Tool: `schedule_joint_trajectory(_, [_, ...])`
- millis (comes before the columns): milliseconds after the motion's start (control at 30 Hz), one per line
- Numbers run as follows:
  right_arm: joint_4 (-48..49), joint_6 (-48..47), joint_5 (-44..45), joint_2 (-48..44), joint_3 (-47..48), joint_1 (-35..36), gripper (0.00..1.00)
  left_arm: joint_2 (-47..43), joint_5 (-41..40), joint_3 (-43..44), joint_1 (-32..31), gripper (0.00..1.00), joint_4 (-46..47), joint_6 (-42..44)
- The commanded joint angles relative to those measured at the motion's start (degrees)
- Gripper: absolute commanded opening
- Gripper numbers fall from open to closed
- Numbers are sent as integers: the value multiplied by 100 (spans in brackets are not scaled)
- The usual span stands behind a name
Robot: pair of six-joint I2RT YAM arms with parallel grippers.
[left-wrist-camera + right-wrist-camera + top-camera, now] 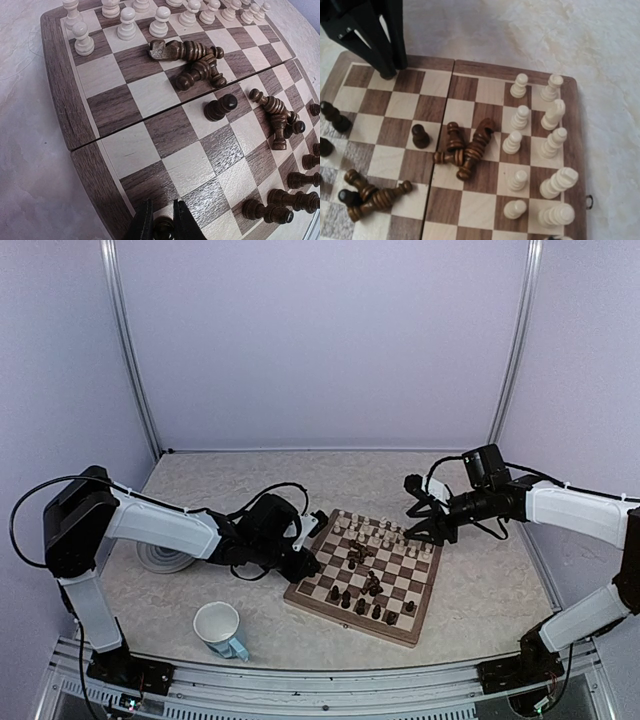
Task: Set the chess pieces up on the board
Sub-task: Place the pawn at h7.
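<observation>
From above, the left gripper [303, 562] sits at the left edge of the board [345, 617]. The right gripper [422, 525] hovers, jaws apart, over the far corner by the cream pieces [385, 536]. A mug [220, 628] stands near. In the left wrist view, the fingers [145, 225] clamp a dark piece [163, 230] at the border, with toppled dark pieces [197, 62] ahead. In the right wrist view, the cream ranks stand upright beside that heap.

Robotics lab booth: lilac panels [320, 340] and aluminium posts [130, 350] rise beyond the left claw [310, 564] and right claw [416, 523].
</observation>
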Motion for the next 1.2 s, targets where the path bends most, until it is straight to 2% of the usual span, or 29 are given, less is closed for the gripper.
schedule_joint_trajectory(0, [14, -57, -56, 67, -62, -49, 56, 106, 59, 215, -39, 18, -23, -7])
schedule_joint_trajectory(267, [-8, -54, -77, 86, -54, -46, 56, 125, 46, 277, -91, 23, -251, 79])
schedule_joint_trajectory(633, [-20, -40, -91, 97, -41, -46, 57, 71, 79, 284, -144, 17, -320, 129])
schedule_joint_trajectory(1167, [-61, -41, -123, 119, -31, -46, 57, 64, -36, 312, -175, 17, -439, 163])
